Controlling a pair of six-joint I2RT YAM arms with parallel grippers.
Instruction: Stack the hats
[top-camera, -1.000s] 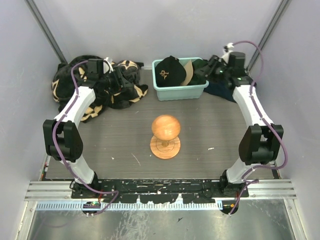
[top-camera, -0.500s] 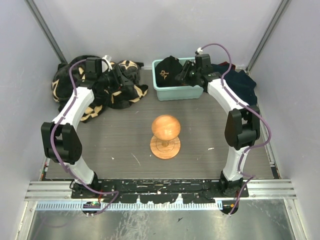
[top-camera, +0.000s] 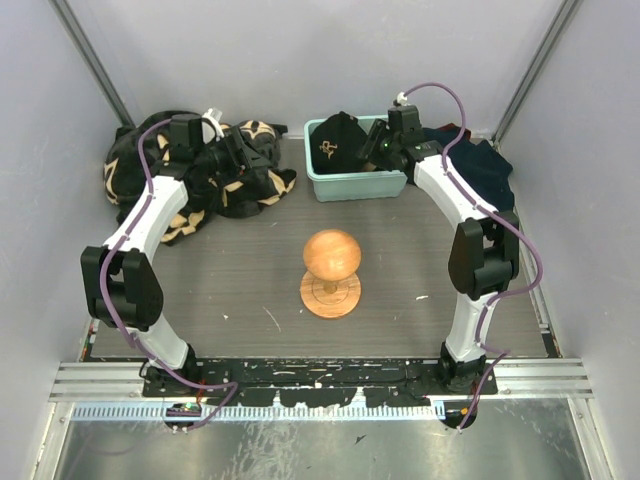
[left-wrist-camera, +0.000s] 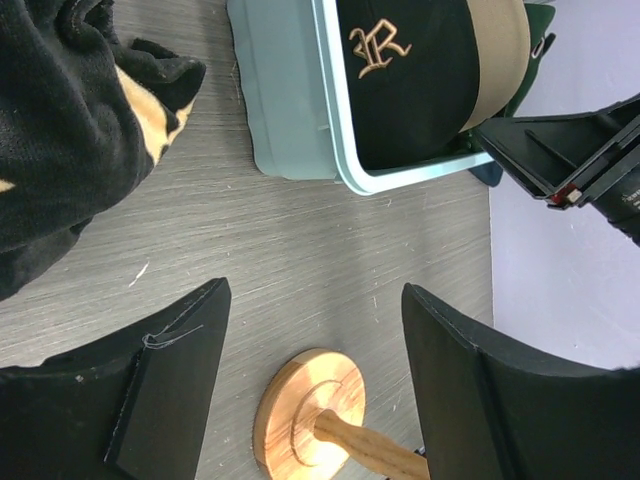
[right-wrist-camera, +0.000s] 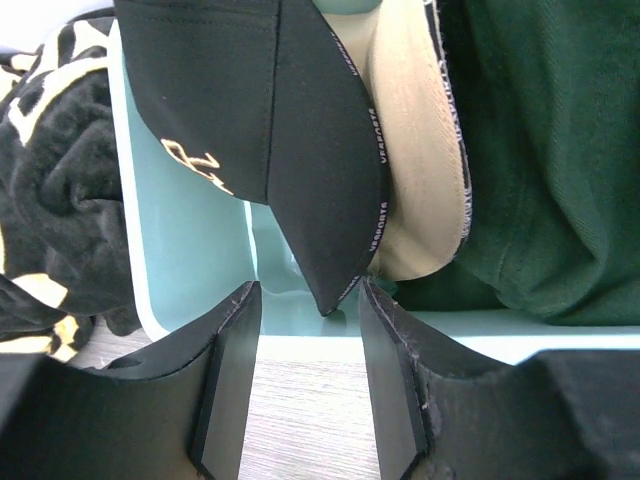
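The right gripper (right-wrist-camera: 306, 300) is held over the near rim of a light teal bin (right-wrist-camera: 190, 250), which is set at the far side of the table (top-camera: 420, 250). Its jaws are parted, and the tip of the brim of the black cap with the tan logo (right-wrist-camera: 250, 110) is seen between the two fingers. The brim is not clamped, and whether it touches either finger cannot be told. The black cap is lodged in the left part of the bin, with its crown raised above the rim. A tan cap (right-wrist-camera: 420, 150) is tucked just beside it on the right, and a dark green cap (right-wrist-camera: 540, 150) is pressed against the tan one further right. The left gripper (left-wrist-camera: 315, 290) is spread wide with nothing between its fingers. It is held above the table just beside a black blanket with tan marks (top-camera: 125, 170), which is heaped in the far left corner. A wooden hat stand (top-camera: 331, 255), made of a round head on a disc base, is placed upright at the middle of the table with no cap on it, well apart from the bin. A dark navy cloth (top-camera: 490, 165) is bunched to the right of the bin, behind the right arm.
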